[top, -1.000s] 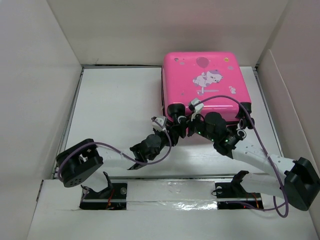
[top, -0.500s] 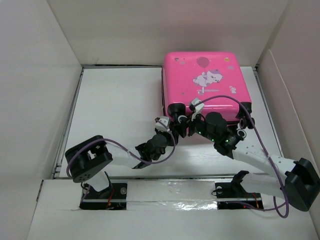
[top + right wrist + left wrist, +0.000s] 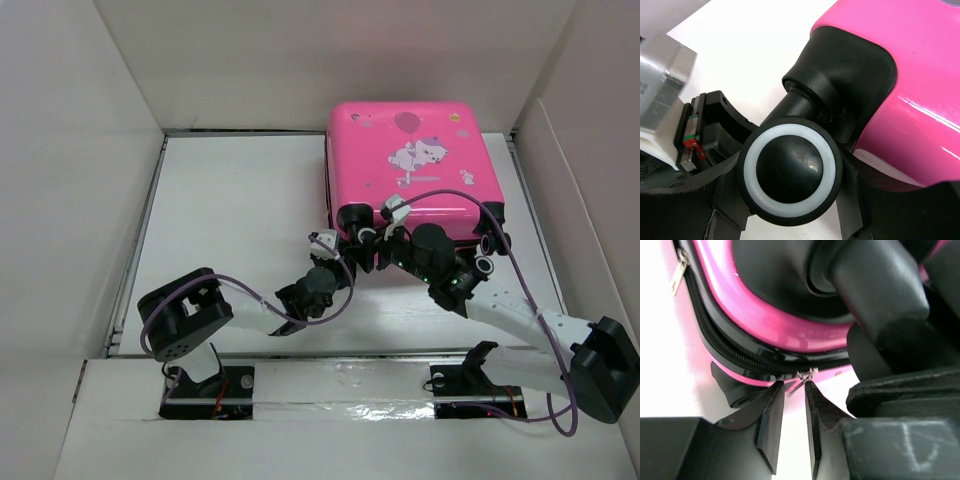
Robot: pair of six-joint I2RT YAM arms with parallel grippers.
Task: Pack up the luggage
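The luggage (image 3: 410,165) is a hot-pink hard-shell suitcase lying flat and zipped shut at the back right. My right gripper (image 3: 372,242) is shut on its near-left wheel (image 3: 790,172), a black wheel with a white ring, with a finger (image 3: 850,200) on each side. My left gripper (image 3: 342,258) is at the same corner, low against the shell (image 3: 765,315). Its jaws stand a narrow gap apart (image 3: 794,386), and the silver zipper pull (image 3: 806,376) hangs right at the fingertips, apparently not pinched.
White cardboard walls (image 3: 80,150) enclose the table on the left, back and right. Two more wheels (image 3: 488,255) stick out at the suitcase's near-right corner beside my right arm. A second zipper pull (image 3: 677,272) hangs further along the zip.
My left arm has shifted slightly, keeping its gripper at the suitcase's near-left corner. The right gripper has stayed on the wheel.
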